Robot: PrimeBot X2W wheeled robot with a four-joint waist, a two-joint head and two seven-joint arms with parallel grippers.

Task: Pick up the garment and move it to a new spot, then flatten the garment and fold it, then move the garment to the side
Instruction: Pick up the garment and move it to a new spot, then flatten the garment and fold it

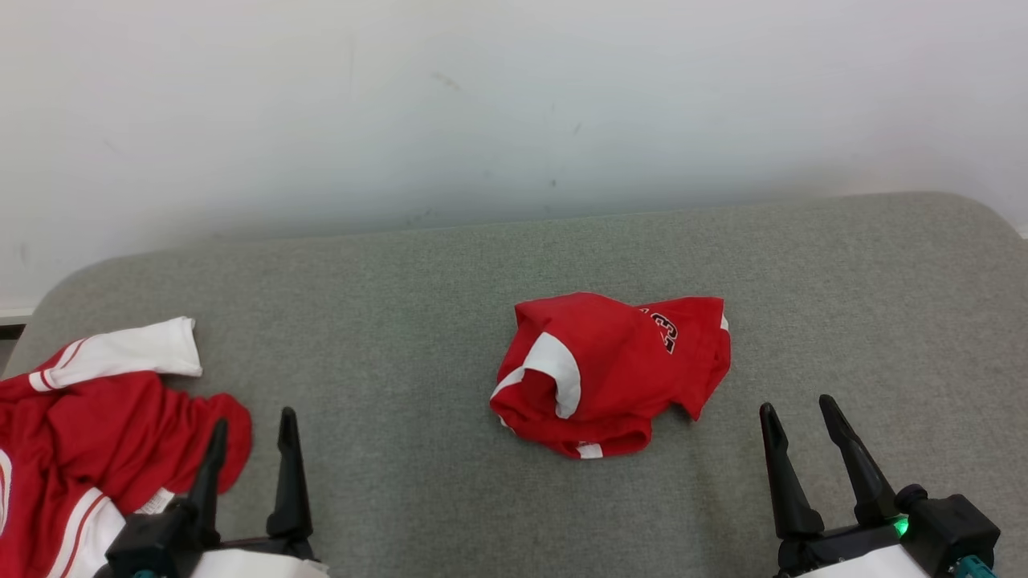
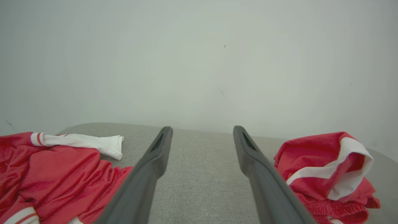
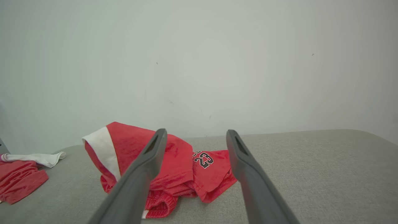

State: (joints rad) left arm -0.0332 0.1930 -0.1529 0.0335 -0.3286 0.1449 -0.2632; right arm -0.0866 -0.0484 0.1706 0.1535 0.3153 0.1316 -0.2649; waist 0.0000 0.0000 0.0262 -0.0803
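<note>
Garment point(image 1: 610, 373), crumpled red with white trim, lies at eleven o'clock of right gripper point(image 1: 796, 401); it and left gripper point(image 1: 252, 417) gape empty.

Left gripper point(image 1: 252, 420): lower left of head view, jaws spread wide.
Left fingers point(image 2: 146, 168): 2, dark, long, tips well apart, pointing forward.
Right gripper point(image 1: 797, 404): lower right of head view, jaws spread wide.
Right fingers point(image 3: 248, 174): 2, dark, tips well apart.
Right wrist light point(image 1: 901, 527): green, lit.
</note>
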